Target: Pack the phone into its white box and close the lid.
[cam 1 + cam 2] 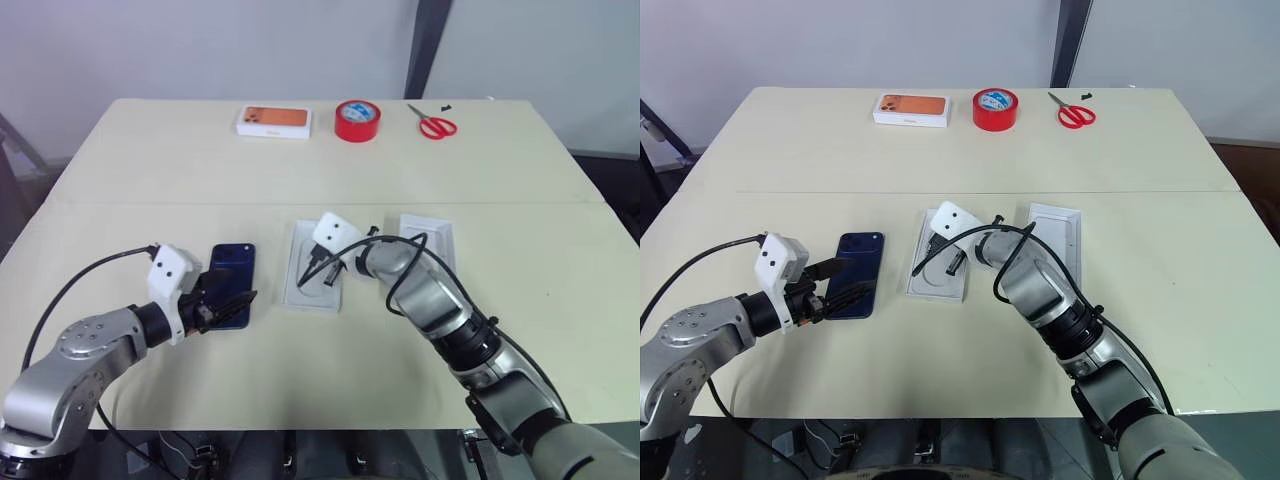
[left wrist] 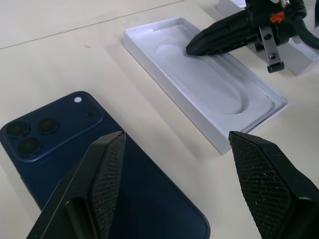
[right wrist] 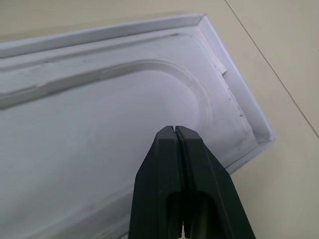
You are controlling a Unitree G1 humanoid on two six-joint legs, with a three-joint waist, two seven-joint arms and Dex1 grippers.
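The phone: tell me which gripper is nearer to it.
Left. The left gripper, open, hangs at the phone, its fingers over the near end. The right gripper, shut, is off to the side over the white box.

Table (image 1: 180,180): pale cream top, a seam running across its middle.
Orange-print box (image 1: 273,121): white, flat at the far edge, left of the tape.
Tape (image 1: 357,120): red roll lying flat, between the box and the scissors.
Scissors (image 1: 433,124): red handles, near the far edge, right of the tape.
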